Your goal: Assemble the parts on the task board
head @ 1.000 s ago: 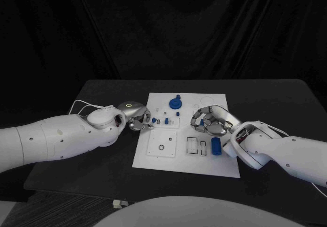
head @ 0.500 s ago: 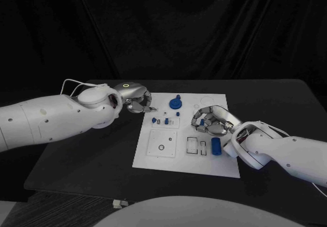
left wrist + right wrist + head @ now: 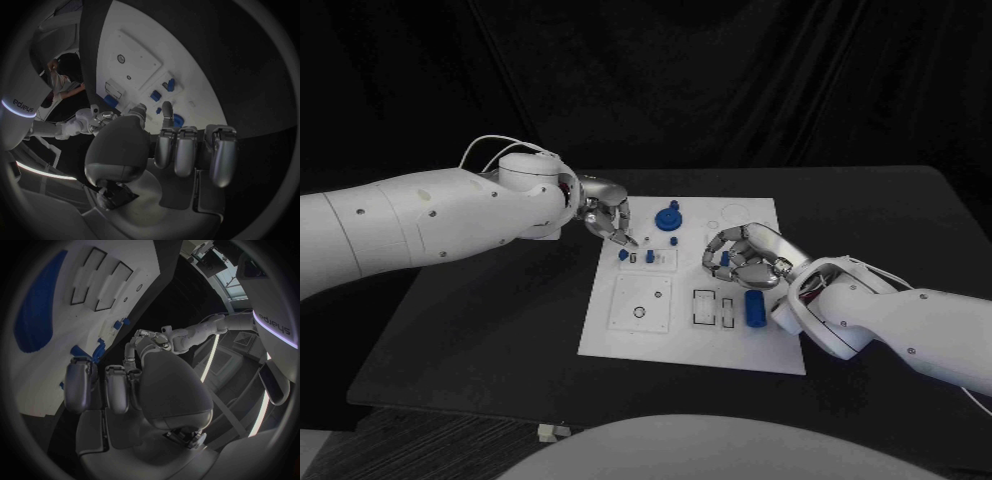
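Looking down from the head camera, we see the task board [image 3: 646, 330] lying in the middle of the black table [image 3: 473, 320], with small blue parts standing and lying on it. A round blue part with a knob [image 3: 672, 215] sits near the board's far edge, a small blue part [image 3: 674, 241] just before it, and a long blue part [image 3: 756, 309] lies near the board's right edge, beside two rectangular slots [image 3: 715, 309]. The left hand [image 3: 604, 217] hangs over the board's far left corner, its fingers curled downward with the tips close to a little blue part [image 3: 623, 255]; we cannot tell whether it is touching or holding anything. The right hand [image 3: 741, 256] sits over the board's right side, just beyond the long blue part, fingers bent inward toward the palm; we see a small blue part between them, though we cannot tell for sure whether it is held. In the left wrist view the fingers [image 3: 187, 150] lie close together, bent over the board [image 3: 144, 45]
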